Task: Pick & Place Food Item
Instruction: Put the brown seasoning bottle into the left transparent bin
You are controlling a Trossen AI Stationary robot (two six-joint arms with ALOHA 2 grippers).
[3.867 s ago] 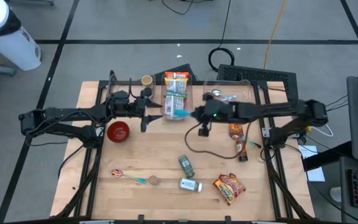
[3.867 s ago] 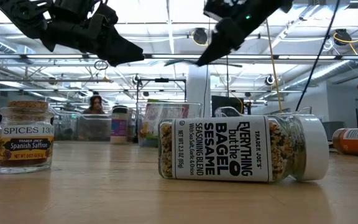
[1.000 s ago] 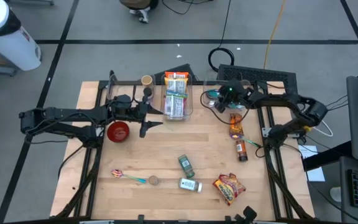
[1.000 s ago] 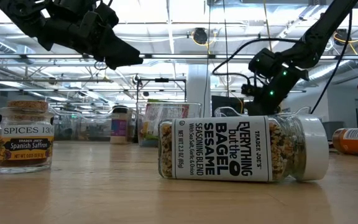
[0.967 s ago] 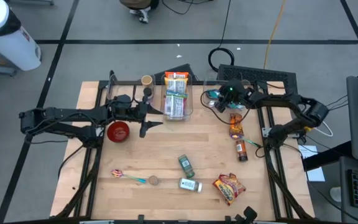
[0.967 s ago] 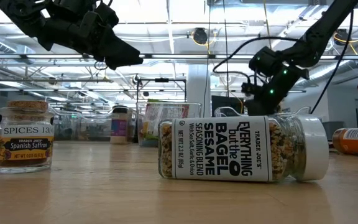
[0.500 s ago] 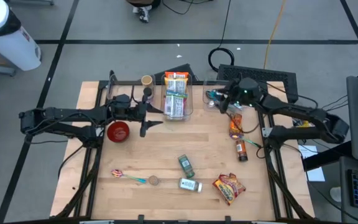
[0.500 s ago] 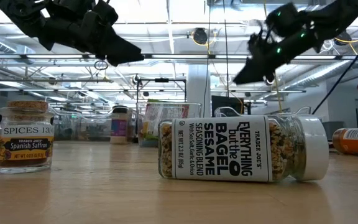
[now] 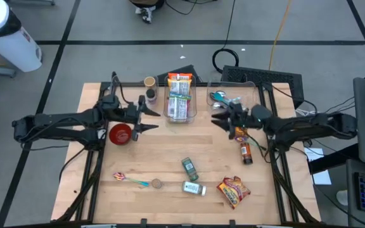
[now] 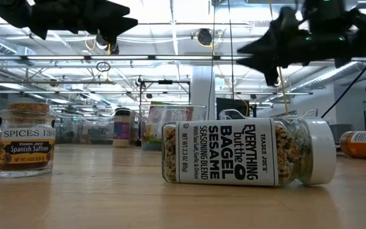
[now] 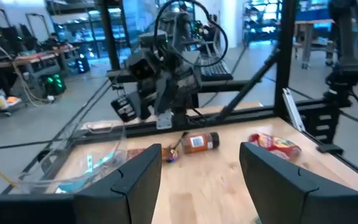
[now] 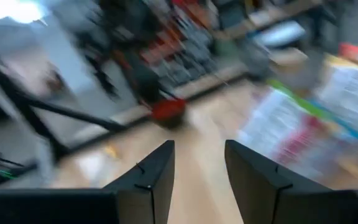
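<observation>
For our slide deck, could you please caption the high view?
Two arms hover with open, empty end effectors, left and right, flanking a clear bin of snack packs, spice jars nearer the front.

Both of my arms are matte black from end to end, built of slim tubular links joined by blockier housings. Black cables loop loosely along the right arm. My left tool (image 9: 146, 118) ends in two flat, dark, tapering fingers (image 11: 272, 180) with squared, stepped edges (the right tool (image 9: 219, 118) has the same pair). In the left wrist view the right arm's wrist is a boxy black cluster.
</observation>
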